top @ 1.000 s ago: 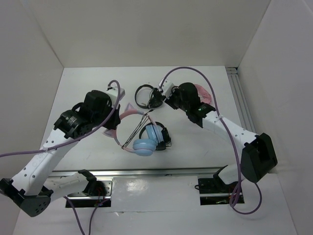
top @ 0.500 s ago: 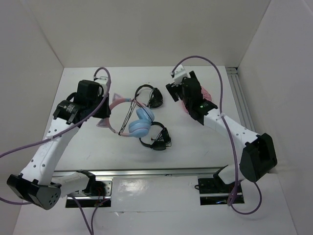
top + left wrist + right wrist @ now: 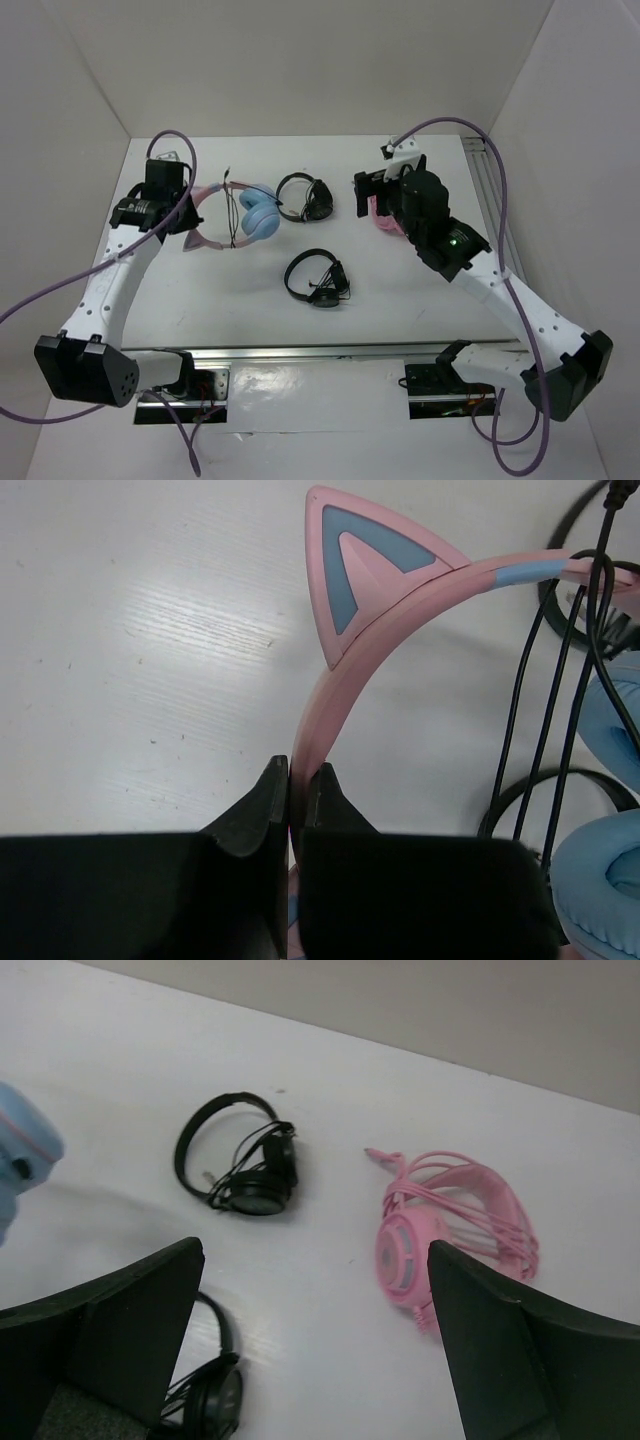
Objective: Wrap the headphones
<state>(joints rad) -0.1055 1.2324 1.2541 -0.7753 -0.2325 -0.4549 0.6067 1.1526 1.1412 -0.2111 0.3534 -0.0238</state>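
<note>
The headphones (image 3: 255,212) have a pink cat-ear headband, light blue round cups and a thin dark cable. They hang over the back left of the table. In the left wrist view the cable (image 3: 545,710) runs in several strands across the headband (image 3: 335,670) beside a blue cup (image 3: 600,880). My left gripper (image 3: 297,775) is shut on the pink headband just below a cat ear; from above it (image 3: 185,207) sits at the band's left end. My right gripper (image 3: 315,1248) is open and holds nothing. It hovers at the back right (image 3: 365,195), apart from the headphones.
Two small black headphones lie on the table, one at the back middle (image 3: 308,197) and one nearer the centre (image 3: 318,280). All-pink headphones (image 3: 440,1220) with their cord wound round them rest under the right arm. White walls close in the table.
My left arm has carried the headphones from the table's centre to the back left. The right gripper has opened wide and pulled back to the right, away from them.
</note>
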